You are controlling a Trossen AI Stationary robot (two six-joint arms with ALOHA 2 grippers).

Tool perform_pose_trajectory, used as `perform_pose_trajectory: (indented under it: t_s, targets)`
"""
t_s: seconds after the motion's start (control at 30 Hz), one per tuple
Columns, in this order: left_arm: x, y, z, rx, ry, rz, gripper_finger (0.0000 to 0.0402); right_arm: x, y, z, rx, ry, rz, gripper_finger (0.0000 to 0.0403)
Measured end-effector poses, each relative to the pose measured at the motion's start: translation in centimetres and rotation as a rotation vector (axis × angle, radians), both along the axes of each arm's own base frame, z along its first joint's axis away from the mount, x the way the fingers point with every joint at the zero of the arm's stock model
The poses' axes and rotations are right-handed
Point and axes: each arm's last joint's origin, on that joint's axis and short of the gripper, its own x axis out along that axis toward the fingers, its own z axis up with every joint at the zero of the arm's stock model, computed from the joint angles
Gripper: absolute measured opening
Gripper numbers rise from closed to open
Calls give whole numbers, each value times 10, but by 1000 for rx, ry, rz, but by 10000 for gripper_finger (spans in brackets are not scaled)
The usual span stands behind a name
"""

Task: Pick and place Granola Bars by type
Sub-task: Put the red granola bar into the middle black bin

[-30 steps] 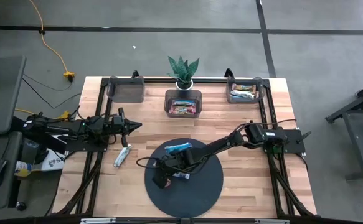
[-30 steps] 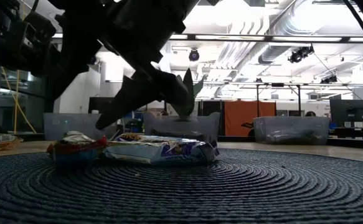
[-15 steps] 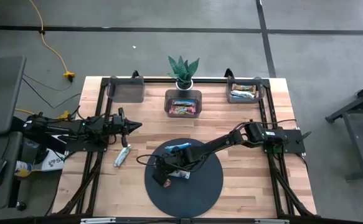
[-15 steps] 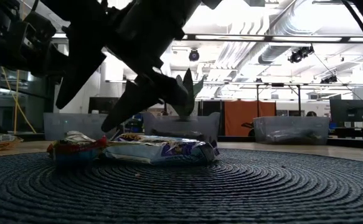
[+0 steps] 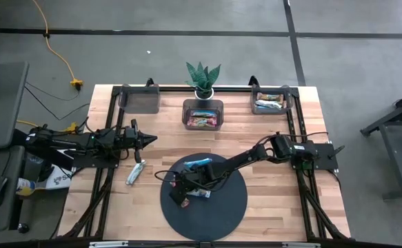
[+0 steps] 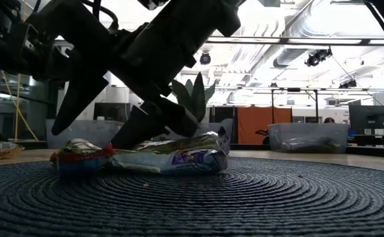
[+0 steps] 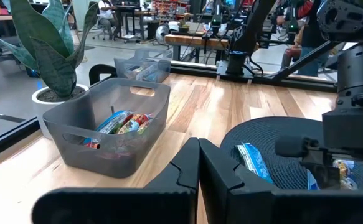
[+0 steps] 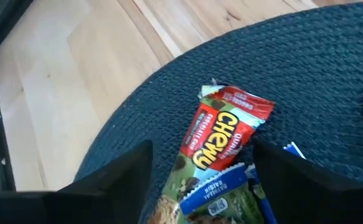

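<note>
A: Descent is the change. Half a second back the right gripper [image 5: 180,193] hung above the bars on the round mat [image 5: 221,207]; now its spread fingers straddle the heap, one tip on each side of the red Chewy bar [image 8: 221,134].

B: Spread, not pinching?

A: Spread wide, nothing between them yet. In the low view 1 finger [image 6: 80,95] stands just beside the red bar [image 6: 80,155] and the other presses into the blue-and-white bar [image 6: 172,158], whose wrapper has lifted at its far edge.

B: So the grasp looks imminent.

A: Likely, though the blue-and-white bar lies touching the red one under the fingers, so closing may catch both. A third, blue bar [image 5: 196,163] lies farther out on the mat, beyond the gripper's reach for now.

B: And the left gripper [image 5: 149,140]?

A: Unmoved over the last second, pressed shut and empty, parked near its own edge of the table. 1 silver-green bar [image 5: 135,172] lies on the wood just beside it.

B: Sorting progress?

A: Partway, by judgement. The middle bin [image 7: 113,102], ahead of the left gripper, holds red-wrapped bars, and the right-hand bin [image 5: 270,100], well behind the right gripper, holds some too. The left-hand bin [image 5: 138,98] looks empty.
</note>
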Motion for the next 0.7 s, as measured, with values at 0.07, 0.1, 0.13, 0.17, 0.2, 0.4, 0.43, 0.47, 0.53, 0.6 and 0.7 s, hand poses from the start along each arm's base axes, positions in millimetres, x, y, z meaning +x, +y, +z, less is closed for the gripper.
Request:
perform_pose_trajectory:
  t_s: [0.07, 0.1, 0.13, 0.17, 0.2, 0.4, 0.43, 0.47, 0.53, 0.6, 0.7]
  targets:
    - [0, 0, 0, 0, 1, 0, 1, 1, 0, 0, 0, -7, -2, 261]
    - [0, 0, 0, 0, 0, 0, 1, 1, 0, 0, -5, -8, -5, 261]
    - [0, 0, 0, 0, 0, 0, 1, 1, 0, 0, -12, -10, -4, 261]
    - [0, 0, 0, 0, 0, 0, 1, 1, 0, 0, -21, -11, 3, 261]
    - [0, 0, 0, 0, 0, 0, 1, 1, -1, 0, -25, -11, 4, 261]
    - [0, 0, 0, 0, 0, 0, 1, 1, -3, 0, -26, -12, 1, 261]
    - [0, 0, 0, 0, 0, 0, 1, 1, -3, 1, -25, -14, 1, 261]
    - [0, 0, 0, 0, 0, 0, 1, 2, -3, 1, -24, -19, 0, 261]
    - [0, 0, 0, 0, 0, 0, 1, 3, -2, 2, -18, -37, 1, 261]
    - [0, 0, 0, 0, 1, 0, 1, 4, -2, 3, -13, -52, 2, 261]
    - [0, 0, 0, 0, 1, 0, 1, 4, -2, 3, -14, -54, 1, 261]
